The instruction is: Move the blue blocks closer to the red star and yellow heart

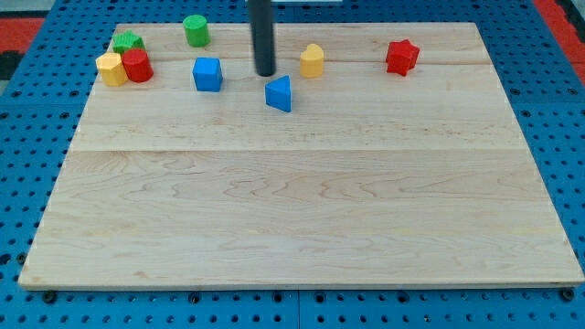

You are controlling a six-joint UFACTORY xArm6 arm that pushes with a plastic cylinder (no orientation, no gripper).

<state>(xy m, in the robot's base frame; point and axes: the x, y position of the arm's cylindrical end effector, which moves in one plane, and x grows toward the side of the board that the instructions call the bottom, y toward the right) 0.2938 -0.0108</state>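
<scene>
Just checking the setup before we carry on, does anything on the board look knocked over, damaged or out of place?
Nothing stands out. All the blocks sit on the board near the view's top, none broken. My tip is moving between the blue cube and the blue triangular block, touching neither.

rod (263, 27): top cut off | green star (128, 42): partly hidden

Single high, near view over board (302, 228)
</scene>
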